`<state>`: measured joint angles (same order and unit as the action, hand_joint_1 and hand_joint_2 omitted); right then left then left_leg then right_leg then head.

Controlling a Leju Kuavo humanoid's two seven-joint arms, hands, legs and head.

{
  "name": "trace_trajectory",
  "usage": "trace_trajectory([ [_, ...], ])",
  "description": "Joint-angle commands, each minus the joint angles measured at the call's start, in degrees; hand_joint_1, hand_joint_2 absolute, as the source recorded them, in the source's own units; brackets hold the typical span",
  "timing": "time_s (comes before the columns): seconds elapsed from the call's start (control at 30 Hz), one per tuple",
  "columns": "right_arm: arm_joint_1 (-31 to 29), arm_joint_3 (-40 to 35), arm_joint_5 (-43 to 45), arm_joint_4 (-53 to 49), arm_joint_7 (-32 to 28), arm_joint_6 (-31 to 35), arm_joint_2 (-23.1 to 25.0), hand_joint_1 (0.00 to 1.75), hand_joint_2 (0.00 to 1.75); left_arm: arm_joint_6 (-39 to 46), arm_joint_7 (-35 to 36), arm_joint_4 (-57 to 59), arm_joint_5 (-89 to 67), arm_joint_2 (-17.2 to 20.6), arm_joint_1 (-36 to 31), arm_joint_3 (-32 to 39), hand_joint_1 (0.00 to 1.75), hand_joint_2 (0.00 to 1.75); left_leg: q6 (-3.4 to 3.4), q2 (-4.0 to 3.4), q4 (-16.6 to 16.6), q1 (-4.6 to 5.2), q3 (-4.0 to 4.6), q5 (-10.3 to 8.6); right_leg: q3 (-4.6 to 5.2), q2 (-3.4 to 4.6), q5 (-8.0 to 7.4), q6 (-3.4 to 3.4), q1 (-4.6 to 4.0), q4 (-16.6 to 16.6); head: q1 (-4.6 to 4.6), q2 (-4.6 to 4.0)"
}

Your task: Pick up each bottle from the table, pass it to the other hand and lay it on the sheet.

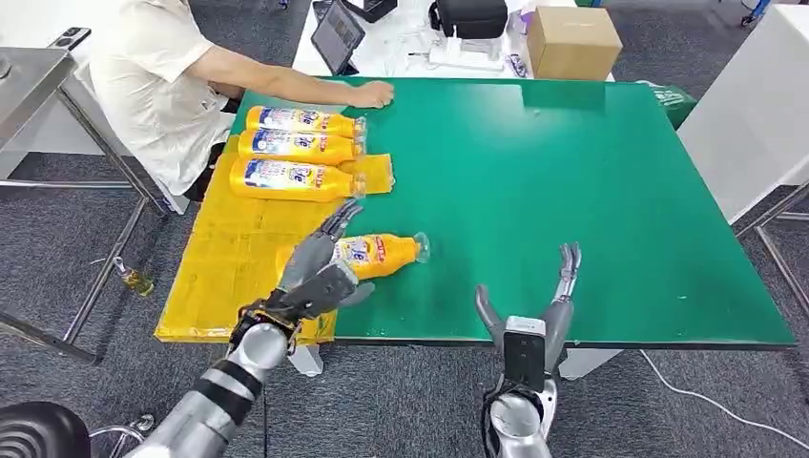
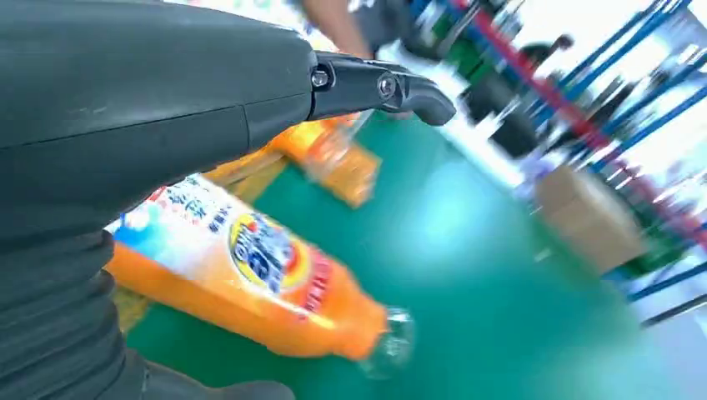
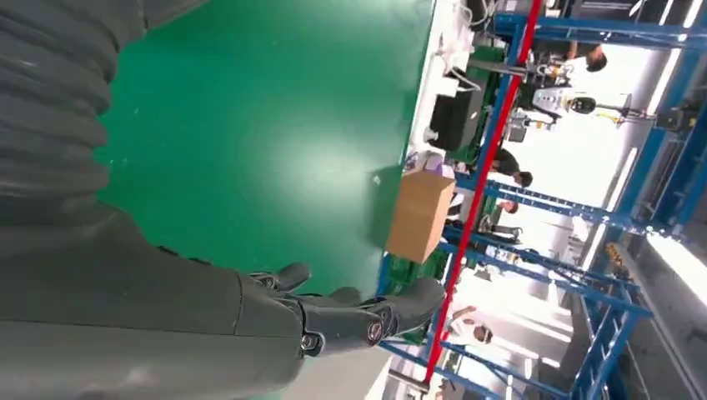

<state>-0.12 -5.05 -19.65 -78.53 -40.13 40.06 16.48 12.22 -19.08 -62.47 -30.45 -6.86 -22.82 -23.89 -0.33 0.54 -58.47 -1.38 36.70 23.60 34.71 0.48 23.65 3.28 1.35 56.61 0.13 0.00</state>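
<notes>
bottle (image 1: 382, 254) under left robot hand (image 1: 320, 272)

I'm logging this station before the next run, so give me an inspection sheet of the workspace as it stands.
Surface: green table, yellow sheet over its left edge.
Job's things: three bottles lying side by side on the sheet; fourth bottle on its side at the sheet's edge, cap on the green.
Clutter: cardboard box, tablet and black bag on the white table behind.
Hands: left hand open above the fourth bottle, holding nothing; right hand open, holding nothing.
Cables: white cable on the floor.
Surroundings: a person's hand rests on the table's far edge.
</notes>
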Motion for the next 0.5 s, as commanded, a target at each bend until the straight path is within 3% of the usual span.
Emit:
trace_trajectory([
  [0.03,0.06,2.63,0.07,-0.06,0.13,-0.06,-0.38,0.00,1.75,2.91,-1.49,-13.71,3.30,1.90,5.76,-1.97,0.00,1.75,0.08,-0.09,0.03,0.01,-0.16,0.05,-0.15,0.02,0.02,-0.11,-0.03,-0.04,0.02,0.00],
  [0.13,0.29,0.02,5.09,1.60,0.13,-0.06,-1.77,0.00,1.75,2.49,-1.95,-17.54,13.32,1.29,8.93,-1.47,0.00,1.75,0.14,-0.14,0.04,0.00,-0.37,0.13,-0.36,0.03,0.08,-0.18,-0.06,-0.08,0.00,0.00],
  [0.17,0.44,-2.10,8.55,1.66,0.13,-0.06,-2.91,0.00,0.00,0.85,-1.38,-18.45,19.17,0.70,10.34,-0.81,0.00,1.75,0.19,-0.18,0.07,-0.01,-0.56,0.19,-0.55,0.02,0.13,-0.27,-0.09,-0.12,0.00,0.00],
  [0.27,1.69,-4.36,18.33,-1.88,0.13,-4.76,-3.61,0.00,0.00,-2.38,0.56,-19.13,34.05,-1.47,13.43,0.89,0.00,1.75,0.10,-0.17,0.07,0.02,-0.25,0.09,-0.25,0.10,0.04,-0.09,-0.01,-0.10,-0.02,0.00],
  [0.33,2.44,-6.69,14.81,-4.76,0.13,-0.67,-3.87,0.00,0.00,1.41,-0.68,-18.18,34.46,-1.73,14.94,-0.16,0.00,1.75,0.16,-0.16,0.07,0.01,-0.50,0.23,-0.52,0.03,0.17,-0.18,-0.05,-0.13,0.02,0.00],
  [0.37,2.79,-6.66,13.12,-6.22,0.13,-0.06,-3.17,0.00,1.75,3.31,-0.94,-17.26,34.86,-2.22,15.17,-0.24,0.00,1.75,0.10,-0.09,0.04,0.02,-0.24,0.11,-0.25,0.01,0.09,-0.12,-0.02,-0.06,0.00,0.00],
  [0.43,2.73,-5.74,4.95,-6.63,0.13,-0.06,-1.43,0.00,1.75,5.03,-1.24,-15.93,36.77,-2.02,15.04,-1.45,0.00,1.75,0.09,-0.12,0.04,0.04,-0.23,0.11,-0.22,0.04,0.08,-0.13,0.00,-0.03,0.00,0.00],
  [0.5,2.55,-6.05,2.74,-6.07,0.13,-0.06,-0.63,0.00,1.75,6.79,-2.16,-15.87,36.95,-2.11,15.29,-1.74,0.00,1.75,0.08,-0.04,0.04,0.04,-0.18,0.08,-0.18,-0.04,0.08,-0.12,0.00,-0.02,-0.02,0.00],
])
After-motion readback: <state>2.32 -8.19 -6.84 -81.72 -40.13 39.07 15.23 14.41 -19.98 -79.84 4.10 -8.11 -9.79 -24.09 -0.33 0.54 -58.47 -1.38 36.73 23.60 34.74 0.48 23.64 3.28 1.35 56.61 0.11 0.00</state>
